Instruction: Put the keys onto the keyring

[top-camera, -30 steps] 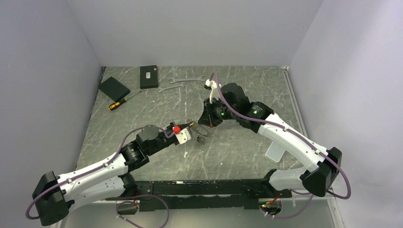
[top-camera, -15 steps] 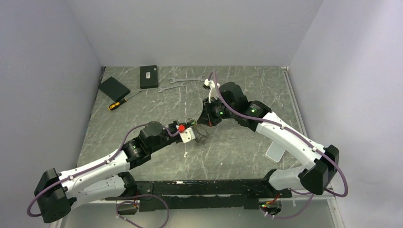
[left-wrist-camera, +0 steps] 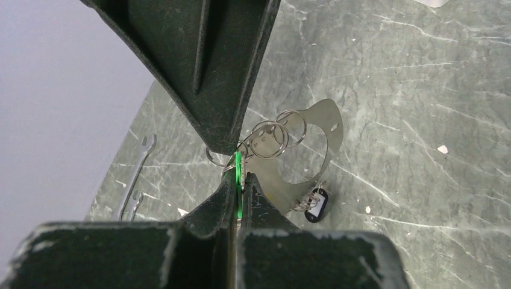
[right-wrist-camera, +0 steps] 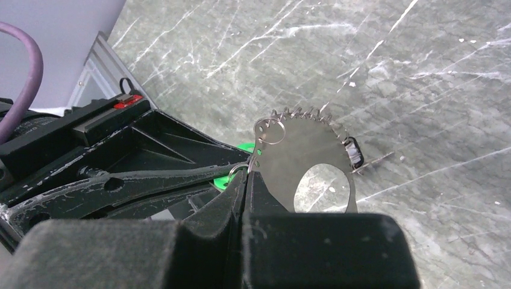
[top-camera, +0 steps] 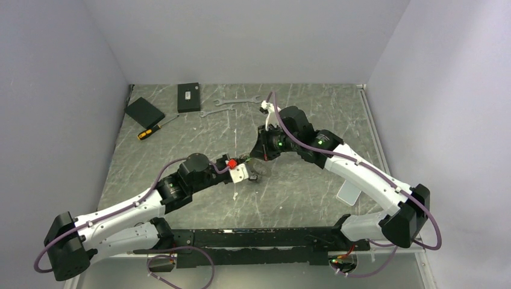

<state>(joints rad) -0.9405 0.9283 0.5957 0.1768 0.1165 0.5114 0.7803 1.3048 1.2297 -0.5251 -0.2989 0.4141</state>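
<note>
Left fingers [left-wrist-camera: 214, 208] are pinched shut on the keys [left-wrist-camera: 238, 171], seen only as a green tag edge-on against the rim of the keyring plate [left-wrist-camera: 313, 144]. Right fingers [right-wrist-camera: 265, 201] are clamped on that plate's edge, above the counter [left-wrist-camera: 422, 90]. Threading appears to be in hand. The next move likely calls for working the keys onto one of the plate's split rings [left-wrist-camera: 278, 129].

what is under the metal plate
A small black tag hangs from the rings at the metal plate's edge; the table under the rest is covered.
</note>
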